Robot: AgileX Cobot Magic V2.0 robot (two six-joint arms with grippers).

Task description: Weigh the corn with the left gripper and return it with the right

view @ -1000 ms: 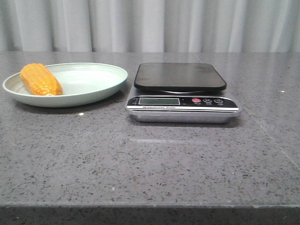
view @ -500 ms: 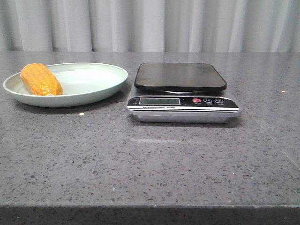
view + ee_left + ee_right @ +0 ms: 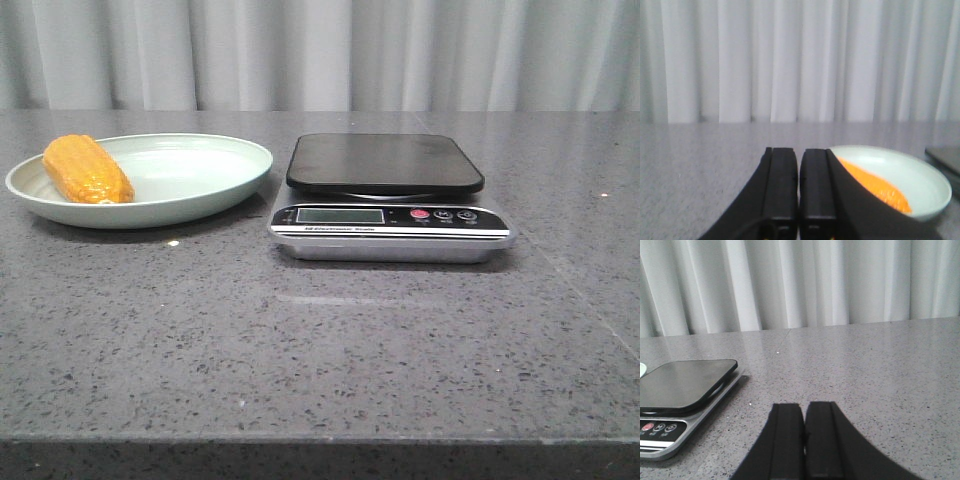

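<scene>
The corn (image 3: 87, 169), a stubby orange-yellow cob, lies on the left side of a pale green plate (image 3: 200, 165) at the table's left. It also shows in the left wrist view (image 3: 875, 185), partly hidden behind my fingers. The scale (image 3: 390, 198), with a black platform and silver base, stands empty mid-table, and shows in the right wrist view (image 3: 680, 385). My left gripper (image 3: 799, 152) is shut and empty, low over the table short of the plate. My right gripper (image 3: 803, 407) is shut and empty, to the right of the scale. Neither gripper shows in the front view.
The grey speckled table (image 3: 320, 340) runs to a front edge near the camera. A pale curtain (image 3: 320, 50) hangs behind it. The scale's display and buttons (image 3: 440, 215) face the front.
</scene>
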